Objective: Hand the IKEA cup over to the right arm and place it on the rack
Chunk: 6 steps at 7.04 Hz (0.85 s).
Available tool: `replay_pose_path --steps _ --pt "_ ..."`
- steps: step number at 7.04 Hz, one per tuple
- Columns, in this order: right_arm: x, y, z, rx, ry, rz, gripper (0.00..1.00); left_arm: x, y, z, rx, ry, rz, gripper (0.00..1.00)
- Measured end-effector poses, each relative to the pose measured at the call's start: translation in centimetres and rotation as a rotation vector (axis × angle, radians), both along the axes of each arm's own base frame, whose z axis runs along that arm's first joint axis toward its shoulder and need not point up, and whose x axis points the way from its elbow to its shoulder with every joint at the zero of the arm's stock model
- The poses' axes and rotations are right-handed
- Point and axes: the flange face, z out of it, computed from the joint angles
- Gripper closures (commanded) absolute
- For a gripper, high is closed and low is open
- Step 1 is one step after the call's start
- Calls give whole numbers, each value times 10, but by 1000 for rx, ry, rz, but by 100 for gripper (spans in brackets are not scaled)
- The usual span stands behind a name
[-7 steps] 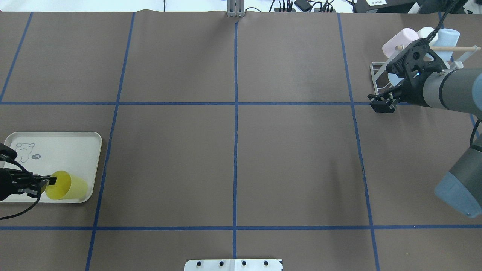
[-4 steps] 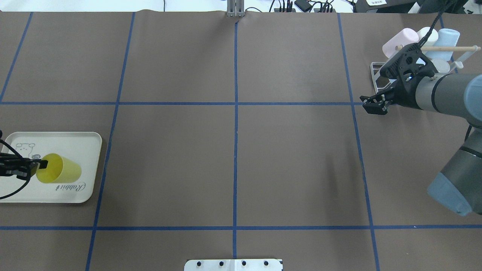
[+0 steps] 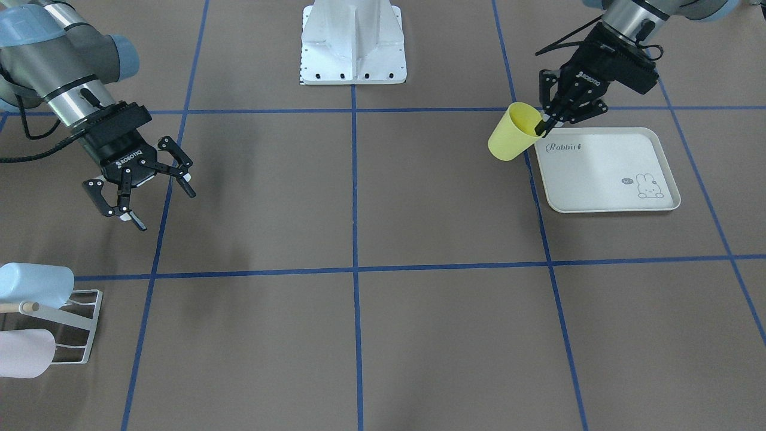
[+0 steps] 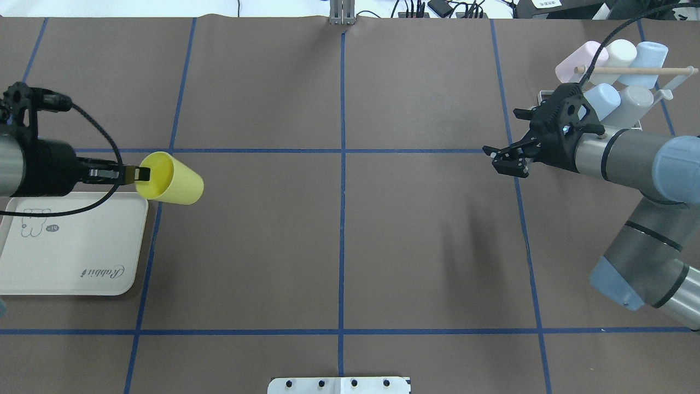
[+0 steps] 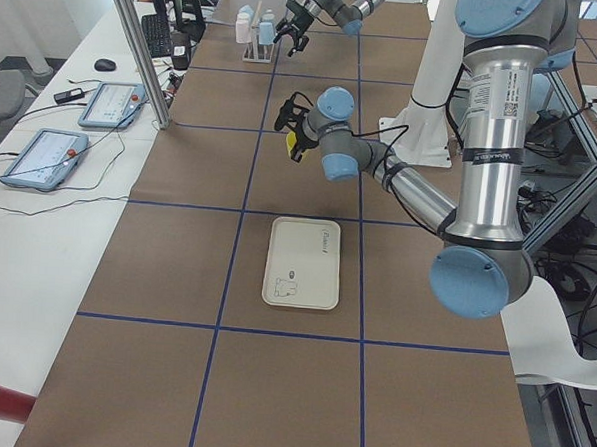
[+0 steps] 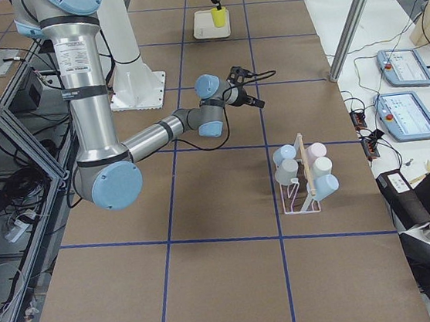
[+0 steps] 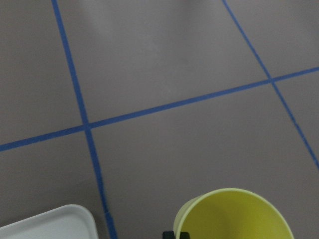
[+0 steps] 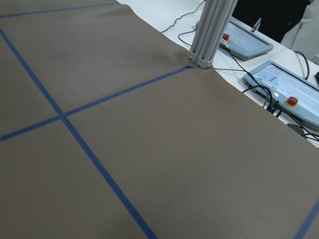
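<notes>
Left gripper: jaws clamped on the rim of the cup, 1 finger inside. The cup is off the table, tilted on its side, just past a corner of the tray. Right gripper: jaws apart, empty, near the rack. The rack carries 5 cups.

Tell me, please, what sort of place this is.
Most likely a robotics lab: a left arm and right arm work over a table gridded with blue tape, with control tablets alongside.
</notes>
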Motion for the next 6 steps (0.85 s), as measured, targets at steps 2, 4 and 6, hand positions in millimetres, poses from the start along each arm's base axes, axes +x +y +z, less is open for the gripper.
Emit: replay_pose_path --steps 2,4,6 --pt "-24 0 -37 54 -58 -14 0 12 -2 -57 -52 120 53 100" --pt "-51 10 -64 94 -92 26 0 16 -5 -85 -123 194 45 100" --pt "-91 34 -97 136 -134 92 1 25 -18 -121 -348 335 -46 100"
